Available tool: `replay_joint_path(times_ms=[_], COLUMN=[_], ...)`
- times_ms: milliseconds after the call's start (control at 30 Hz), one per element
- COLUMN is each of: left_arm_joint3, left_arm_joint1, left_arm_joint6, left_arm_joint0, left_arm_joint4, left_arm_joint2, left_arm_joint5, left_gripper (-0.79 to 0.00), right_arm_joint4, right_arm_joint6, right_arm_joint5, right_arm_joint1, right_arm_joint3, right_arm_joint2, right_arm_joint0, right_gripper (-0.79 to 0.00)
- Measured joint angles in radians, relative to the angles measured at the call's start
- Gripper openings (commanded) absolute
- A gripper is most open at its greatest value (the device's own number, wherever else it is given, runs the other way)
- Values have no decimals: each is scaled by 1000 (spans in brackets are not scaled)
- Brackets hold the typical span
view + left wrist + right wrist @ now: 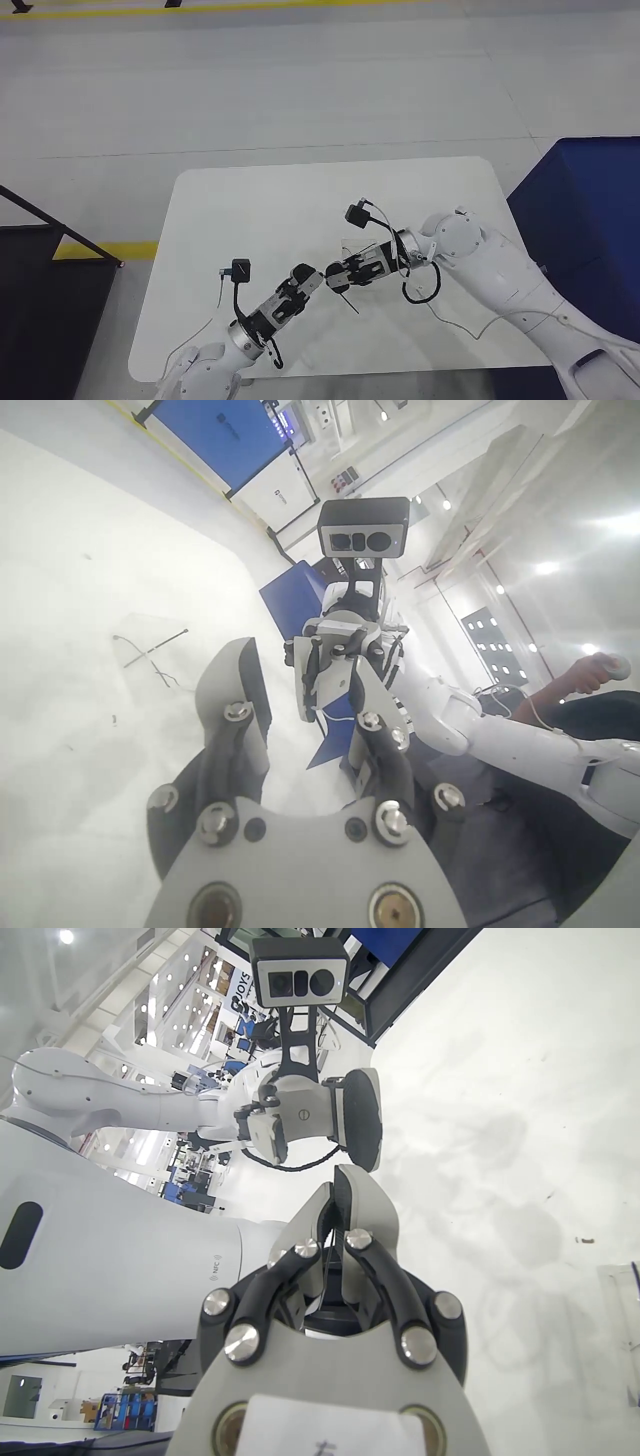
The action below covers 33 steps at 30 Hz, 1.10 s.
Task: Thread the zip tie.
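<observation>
My right gripper [338, 276] is shut on a thin black zip tie [349, 302], which slants down from its fingers toward the table's front. From its own wrist, the right gripper [341, 1174] has its pads pressed together with the zip tie's strand [326, 1253] running between them. My left gripper [308, 282] stands open just in front of it, nearly tip to tip. In the left wrist view the left gripper [300, 655] has a wide gap between its fingers and frames the right gripper [325, 680]. The left gripper [320, 1128] faces the right wrist camera, nothing held.
A clear sheet [150, 635] with spare zip ties [155, 647] lies on the white table [250, 220] just behind the grippers. Its corner [617, 1288] is seen from the right wrist. A blue cabinet [585, 220] stands past the table's right edge.
</observation>
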Motion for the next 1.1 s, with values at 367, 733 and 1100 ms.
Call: replay_joint_path(times_ms=[367,733,1100], left_arm_joint3=[2,1,-16], left_arm_joint1=[-5,7,1], left_arm_joint6=[83,-170,-221], left_arm_joint0=[14,26,12], left_arm_joint4=[97,-241,-182], left_arm_joint2=[11,-16,59], left_arm_joint5=[-31,52,39], left_gripper=[-551,-489,-548], right_arm_joint4=[3,84,40], right_arm_joint6=[3,-67,-80], right_arm_joint5=[29,-50,-24], right_arm_joint1=[-10,-4,-11], right_arm_joint3=[6,26,-10], right_arm_joint2=[14,114,128], right_arm_joint0=[-16,-44,-65], right_gripper=[-785,-785,-785])
